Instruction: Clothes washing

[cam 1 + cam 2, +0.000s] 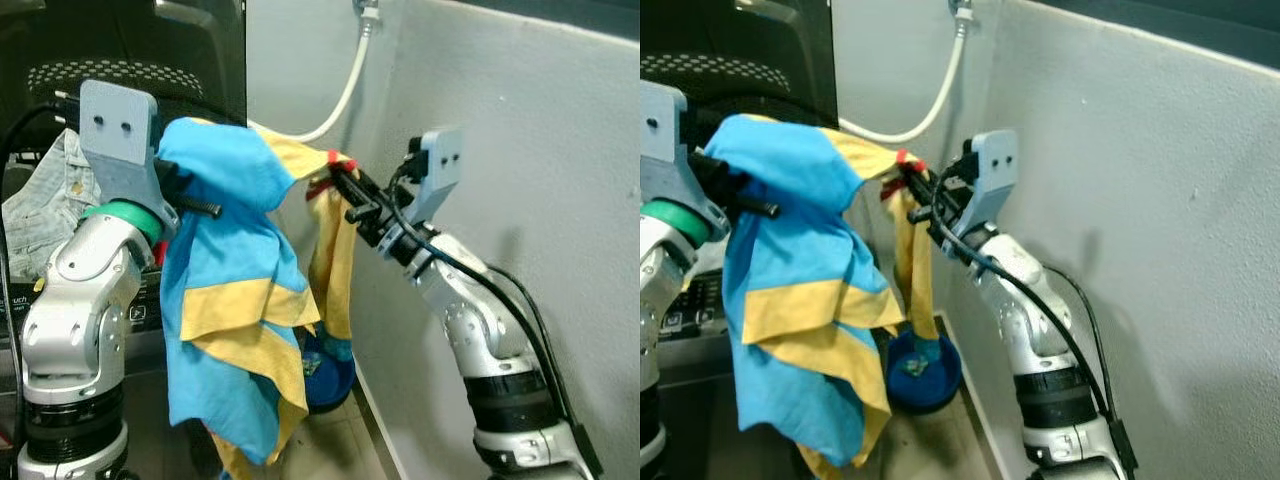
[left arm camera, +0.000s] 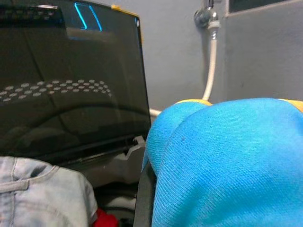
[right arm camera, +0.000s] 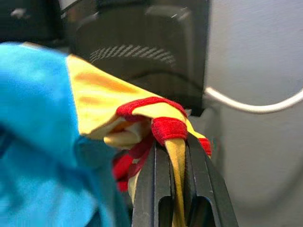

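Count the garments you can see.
2. A blue and yellow garment hangs between the left gripper and right gripper; a light denim garment lies behind the left arm. More may be hidden.

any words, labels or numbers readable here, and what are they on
"uch": white letters, cut off at the frame's left edge, on the washing machine's control panel.
Small icons and markings on that panel: too small to read.
Blue glowing mark on the dark machine lid: a shape, not legible text.
No print on the blue and yellow garment.
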{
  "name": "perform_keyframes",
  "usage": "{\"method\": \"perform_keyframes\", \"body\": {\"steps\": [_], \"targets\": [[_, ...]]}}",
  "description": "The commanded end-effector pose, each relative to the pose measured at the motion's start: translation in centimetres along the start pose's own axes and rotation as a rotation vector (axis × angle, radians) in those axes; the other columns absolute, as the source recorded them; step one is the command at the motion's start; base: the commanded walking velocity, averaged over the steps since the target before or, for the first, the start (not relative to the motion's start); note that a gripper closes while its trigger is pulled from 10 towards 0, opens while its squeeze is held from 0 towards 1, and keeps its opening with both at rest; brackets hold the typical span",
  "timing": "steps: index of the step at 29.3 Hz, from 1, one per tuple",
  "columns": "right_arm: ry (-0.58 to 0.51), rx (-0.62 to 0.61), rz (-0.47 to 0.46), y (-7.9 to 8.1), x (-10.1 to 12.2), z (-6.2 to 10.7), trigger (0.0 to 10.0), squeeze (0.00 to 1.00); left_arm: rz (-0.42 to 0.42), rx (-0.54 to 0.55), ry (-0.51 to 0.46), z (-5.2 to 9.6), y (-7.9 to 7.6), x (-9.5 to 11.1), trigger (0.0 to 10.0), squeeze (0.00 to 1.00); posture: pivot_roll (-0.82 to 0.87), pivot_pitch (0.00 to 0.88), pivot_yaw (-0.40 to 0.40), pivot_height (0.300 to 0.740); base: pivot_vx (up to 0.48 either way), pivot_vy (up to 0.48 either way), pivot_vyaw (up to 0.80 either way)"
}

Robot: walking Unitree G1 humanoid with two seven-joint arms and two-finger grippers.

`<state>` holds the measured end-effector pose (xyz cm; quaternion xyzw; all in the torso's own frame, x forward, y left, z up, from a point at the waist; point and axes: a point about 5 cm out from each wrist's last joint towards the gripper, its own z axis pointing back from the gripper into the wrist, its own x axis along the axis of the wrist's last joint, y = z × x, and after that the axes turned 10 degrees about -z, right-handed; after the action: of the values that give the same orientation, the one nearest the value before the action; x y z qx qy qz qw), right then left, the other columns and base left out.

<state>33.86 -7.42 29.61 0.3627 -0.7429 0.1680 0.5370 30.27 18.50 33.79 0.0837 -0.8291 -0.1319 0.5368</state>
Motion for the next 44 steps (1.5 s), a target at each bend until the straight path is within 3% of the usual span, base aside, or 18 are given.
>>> {"method": "perform_keyframes", "body": {"steps": [1,2,8,10,12,16,17,19,20,24,25,27,31,33,34,35,37,44], "targets": [[0.013,0.039,0.003,0.4,-0.1,0.2,10.0,0.00,-0.018,0.013,-0.002,0.1,0.2,0.3,10.0,0.00,0.10,0.000,-0.043,0.740,0.000,0.000,0.00],[0.028,0.060,-0.010,0.7,-0.3,0.3,10.0,1.00,-0.011,0.009,0.012,0.1,0.3,0.3,10.0,0.00,0.11,0.000,-0.044,0.740,0.000,0.000,0.00],[0.079,0.125,0.001,0.8,-0.6,0.8,10.0,1.00,-0.025,-0.023,0.024,0.1,0.5,0.2,10.0,0.00,0.11,0.000,-0.045,0.740,0.000,0.000,0.00],[0.139,0.211,0.024,0.9,-0.7,1.5,10.0,1.00,-0.057,0.004,0.031,0.2,1.6,0.2,10.0,0.00,0.11,0.000,-0.045,0.740,0.000,0.000,0.00],[0.139,0.211,0.024,0.9,-0.7,1.5,10.0,1.00,-0.057,0.004,0.031,0.2,1.6,0.2,10.0,0.00,0.11,0.000,-0.045,0.740,0.000,0.000,0.00],[0.260,0.385,0.035,1.3,-0.6,3.8,10.0,1.00,-0.110,0.113,0.038,0.3,4.4,0.7,10.0,0.00,0.11,0.000,-0.043,0.740,0.000,0.000,0.00],[0.356,0.413,0.035,1.3,-0.9,4.7,10.0,0.40,-0.134,0.171,0.070,0.4,5.6,0.5,10.0,0.00,0.11,0.000,-0.042,0.740,0.000,0.000,0.00],[0.385,0.411,0.032,1.2,-1.0,4.9,10.0,0.40,-0.140,0.185,0.085,0.4,5.9,0.4,10.0,0.00,0.11,0.000,-0.042,0.740,0.000,0.000,0.00],[0.411,0.407,0.064,1.0,-1.3,5.1,10.0,0.00,-0.193,0.229,0.138,0.6,6.6,0.0,10.0,0.00,0.11,0.000,-0.040,0.740,0.000,0.000,0.00],[0.359,0.366,0.132,0.6,-1.0,4.7,10.0,0.00,-0.278,0.415,0.240,1.2,9.1,-0.6,10.0,0.00,0.11,0.000,-0.040,0.740,0.000,0.000,0.00],[0.287,0.301,0.136,0.1,-0.3,4.0,10.0,0.00,-0.316,0.500,0.245,1.6,10.4,-0.4,10.0,0.00,0.11,0.007,-0.039,0.740,0.000,0.000,0.00],[0.241,0.256,0.134,-0.2,0.1,3.6,10.0,0.00,-0.345,0.553,0.246,2.0,11.2,-0.2,10.0,0.00,0.11,0.007,-0.039,0.740,0.000,0.000,0.00],[0.109,0.139,0.083,-0.9,1.3,2.5,10.0,0.00,-0.320,0.496,0.209,1.9,11.1,0.3,10.0,0.00,0.12,0.009,-0.045,0.740,0.000,0.000,0.00],[0.072,0.084,0.067,-1.1,1.4,2.2,10.0,0.00,-0.292,0.424,0.185,1.5,10.0,0.3,10.0,0.00,0.12,0.008,-0.049,0.740,0.000,0.000,0.00],[0.036,0.008,0.046,-1.3,1.1,1.7,10.0,0.00,-0.216,0.336,0.172,1.1,8.0,-0.1,10.0,0.00,0.12,0.007,-0.049,0.740,0.000,0.000,0.00],[0.036,0.008,0.046,-1.3,1.1,1.7,10.0,0.00,-0.216,0.336,0.172,1.1,8.0,-0.1,10.0,0.00,0.12,0.007,-0.049,0.740,0.000,0.000,0.00],[0.022,-0.069,0.015,-1.5,0.4,1.4,10.0,0.00,-0.139,0.298,0.154,0.9,6.2,-0.4,10.0,0.00,0.12,0.010,-0.050,0.740,0.000,0.000,0.00],[0.015,-0.120,0.003,-1.7,-0.7,1.3,10.0,0.00,-0.104,0.260,0.146,0.6,3.4,-0.8,10.0,0.00,0.12,0.006,-0.059,0.740,0.000,0.000,0.00]]}}
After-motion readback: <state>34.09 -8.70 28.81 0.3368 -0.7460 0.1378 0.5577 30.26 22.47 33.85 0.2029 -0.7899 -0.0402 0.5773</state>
